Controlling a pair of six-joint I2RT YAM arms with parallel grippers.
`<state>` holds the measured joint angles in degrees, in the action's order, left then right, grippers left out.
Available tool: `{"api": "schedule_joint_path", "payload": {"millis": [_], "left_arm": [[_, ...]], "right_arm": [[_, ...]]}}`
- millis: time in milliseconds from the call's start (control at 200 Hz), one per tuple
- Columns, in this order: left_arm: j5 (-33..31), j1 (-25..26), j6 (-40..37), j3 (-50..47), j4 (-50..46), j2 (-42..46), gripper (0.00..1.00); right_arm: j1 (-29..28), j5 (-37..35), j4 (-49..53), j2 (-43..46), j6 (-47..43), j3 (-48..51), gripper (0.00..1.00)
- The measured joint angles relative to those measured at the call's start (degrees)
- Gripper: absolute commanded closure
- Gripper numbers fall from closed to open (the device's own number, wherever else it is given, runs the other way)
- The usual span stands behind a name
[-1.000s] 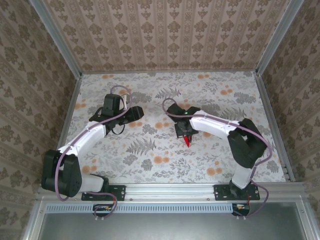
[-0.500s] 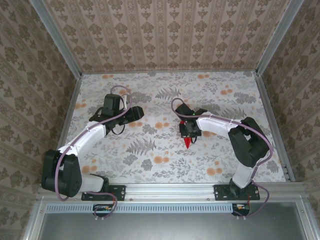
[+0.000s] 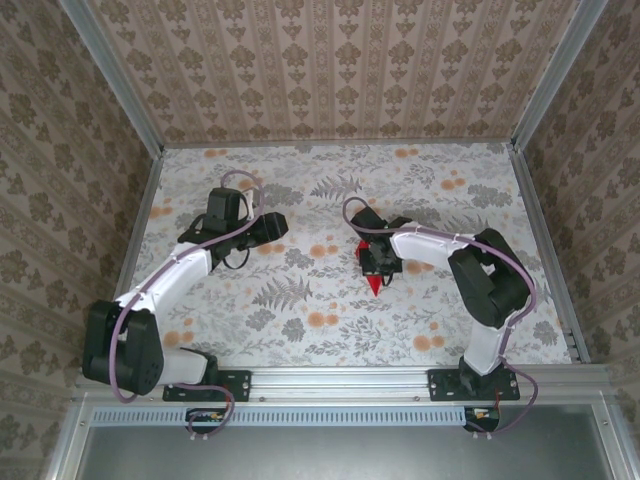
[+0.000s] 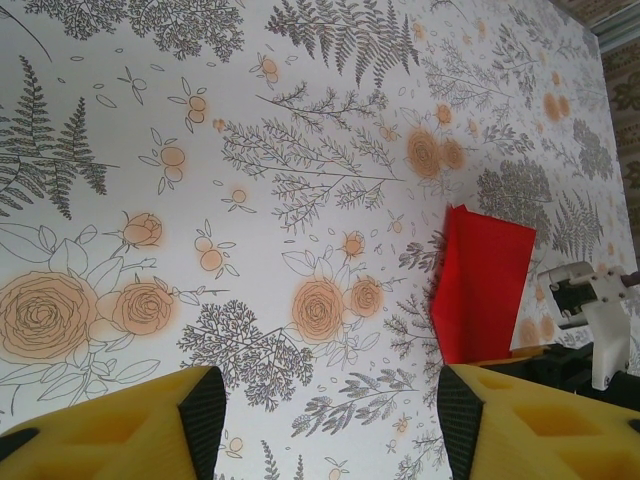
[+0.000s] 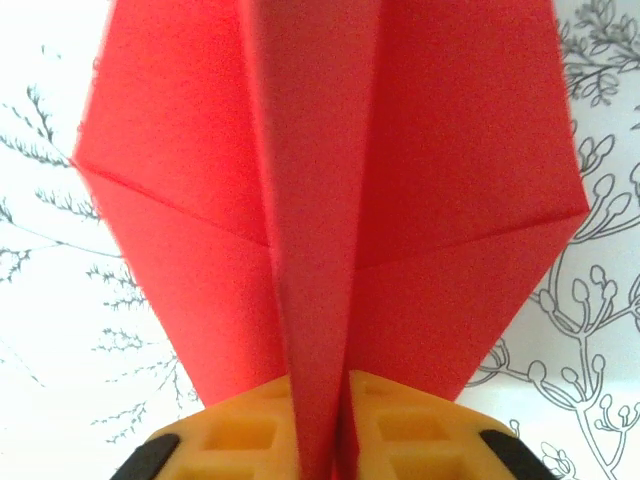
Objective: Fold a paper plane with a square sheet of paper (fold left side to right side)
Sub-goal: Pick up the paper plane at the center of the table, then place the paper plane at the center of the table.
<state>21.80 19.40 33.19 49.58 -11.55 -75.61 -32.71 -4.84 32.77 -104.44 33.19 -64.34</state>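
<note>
Right gripper [image 5: 320, 430] pinches the paper plane [image 5: 320, 200] by its centre fold, long axis running straight out from it, while my left gripper [image 4: 330, 420], jaws apart, sits well away.

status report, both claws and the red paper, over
Right claw shut on paper plane, pinching its centre crease. Left claw open, empty, off to the side. Nothing seen in the way on the table.

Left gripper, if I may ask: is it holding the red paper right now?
No, the left gripper stands open with patterned tabletop showing between its fingers, and the paper plane lies beyond them.
</note>
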Motion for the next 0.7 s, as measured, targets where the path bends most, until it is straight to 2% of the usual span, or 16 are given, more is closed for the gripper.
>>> {"api": "schedule_joint_path", "payload": {"millis": [160, 440, 575, 700], "left_arm": [[0.0, 0.0, -2.4, 0.1, -0.1, 2.6, 0.27], [-2.3, -0.1, -8.9, 0.3, 0.0, 10.5, 0.0], [-3.9, -0.6, -10.7, 0.3, 0.0, 12.9, 0.0], [-5.2, -0.7, -11.4, 0.3, -0.2, 13.6, 0.0]], "right_arm": [[2.9, 0.9, 0.9, -2.3, -0.8, -5.7, 0.92], [9.5, 0.7, 4.6, -11.5, -4.5, -21.3, 0.91], [11.1, 0.3, 7.2, -16.9, -6.3, -28.0, 0.9], [11.5, 0.4, 8.6, -19.3, -7.2, -29.7, 0.88]]}}
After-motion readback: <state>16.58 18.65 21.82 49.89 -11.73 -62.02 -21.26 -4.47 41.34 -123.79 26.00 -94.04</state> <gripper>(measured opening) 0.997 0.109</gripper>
